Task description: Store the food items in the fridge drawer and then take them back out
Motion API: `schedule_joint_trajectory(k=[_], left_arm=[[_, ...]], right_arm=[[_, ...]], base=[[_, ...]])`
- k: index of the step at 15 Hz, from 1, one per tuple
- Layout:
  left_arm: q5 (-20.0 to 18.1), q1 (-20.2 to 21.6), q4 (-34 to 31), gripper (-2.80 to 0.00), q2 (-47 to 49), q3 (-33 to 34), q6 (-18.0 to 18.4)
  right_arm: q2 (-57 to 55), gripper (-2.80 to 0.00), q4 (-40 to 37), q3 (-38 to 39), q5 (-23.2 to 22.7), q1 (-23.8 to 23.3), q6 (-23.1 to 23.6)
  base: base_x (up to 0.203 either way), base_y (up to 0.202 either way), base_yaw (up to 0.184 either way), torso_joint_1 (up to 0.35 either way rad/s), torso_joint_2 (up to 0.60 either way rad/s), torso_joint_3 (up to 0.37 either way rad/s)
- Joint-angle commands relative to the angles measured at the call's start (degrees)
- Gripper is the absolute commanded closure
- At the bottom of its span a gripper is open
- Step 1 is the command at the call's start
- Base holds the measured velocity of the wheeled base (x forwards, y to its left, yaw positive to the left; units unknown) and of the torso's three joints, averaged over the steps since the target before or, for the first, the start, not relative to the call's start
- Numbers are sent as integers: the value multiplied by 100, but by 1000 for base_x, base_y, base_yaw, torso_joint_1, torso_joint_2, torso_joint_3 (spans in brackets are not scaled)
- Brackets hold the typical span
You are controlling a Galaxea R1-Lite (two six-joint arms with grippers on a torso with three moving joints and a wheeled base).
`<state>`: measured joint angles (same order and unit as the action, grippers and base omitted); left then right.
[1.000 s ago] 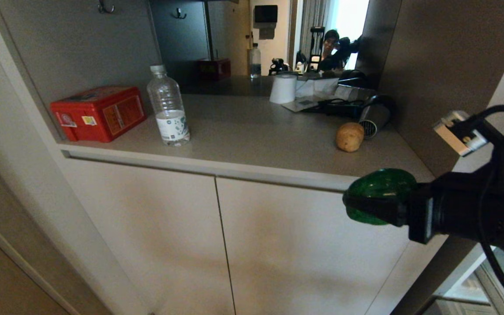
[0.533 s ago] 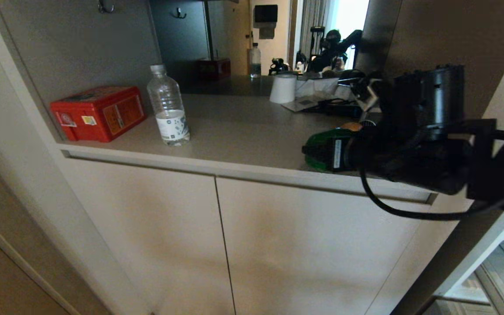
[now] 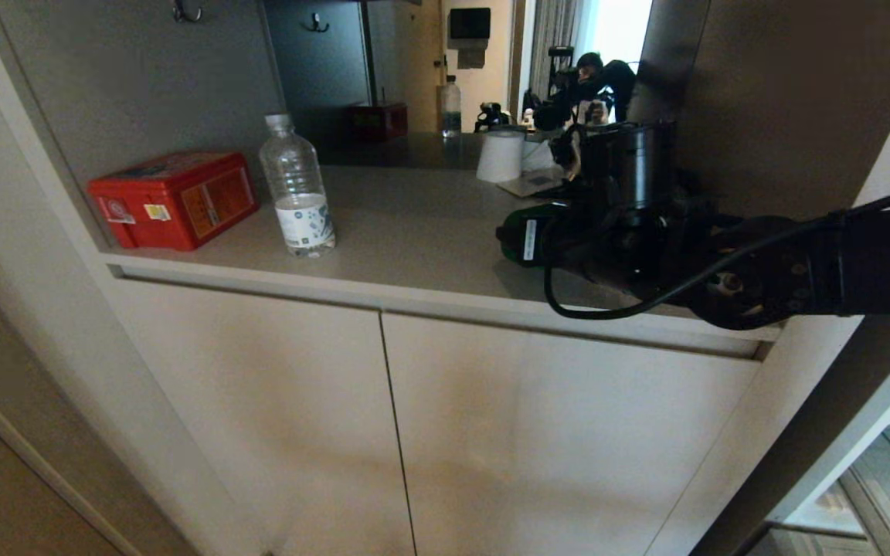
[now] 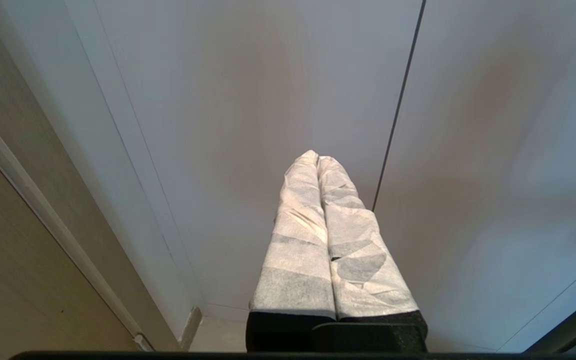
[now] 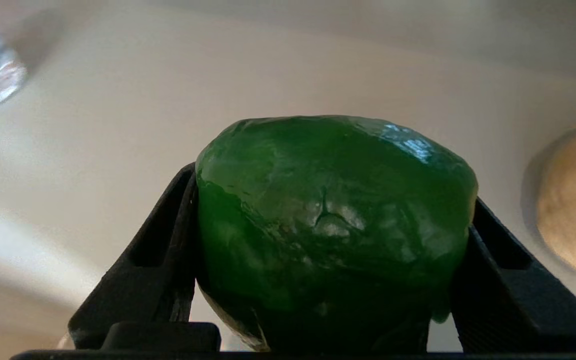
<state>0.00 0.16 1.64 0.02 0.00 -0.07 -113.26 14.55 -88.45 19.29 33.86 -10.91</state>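
Observation:
My right gripper [image 3: 526, 235] is shut on the glossy dark-green bell pepper [image 3: 513, 232] and holds it just above the beige counter [image 3: 429, 232], right of its middle. In the right wrist view the pepper [image 5: 335, 210] fills the space between both black fingers [image 5: 168, 235]. The tan potato [image 5: 575, 200] lies on the counter close beside it; in the head view my arm hides it. My left gripper [image 4: 317, 157], with white-wrapped fingers pressed together, hangs parked in front of the cabinet doors. The fridge drawer is out of view.
A red box [image 3: 174, 199] and a clear water bottle [image 3: 297, 189] stand on the counter's left part. A white paper roll [image 3: 501, 156] stands at the back by the mirror. Pale cabinet doors [image 3: 491, 432] are below, and a brown wall panel [image 3: 785, 116] closes the right side.
My right arm has risen from below the counter's edge and swung left over the counter with the pepper in its grip. It now covers the potato in the head view.

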Motion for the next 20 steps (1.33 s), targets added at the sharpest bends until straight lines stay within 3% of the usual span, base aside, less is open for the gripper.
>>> schedule_joint_trajectory(k=[1,4,20], left_arm=[[0,2,3,0,6,62,-1],[0,2,3,0,6,62,-1],[0,2,3,0,6,62,-1]], right_arm=[[-339,0,127,-149,106,-49,9],[-612,0,162,-571,571,-128,30],[-1208,0,268,-1483,972,-398,414]], base=[[0,0,0,0,0,0],[0,0,0,0,0,0],[0,0,0,0,0,0]])
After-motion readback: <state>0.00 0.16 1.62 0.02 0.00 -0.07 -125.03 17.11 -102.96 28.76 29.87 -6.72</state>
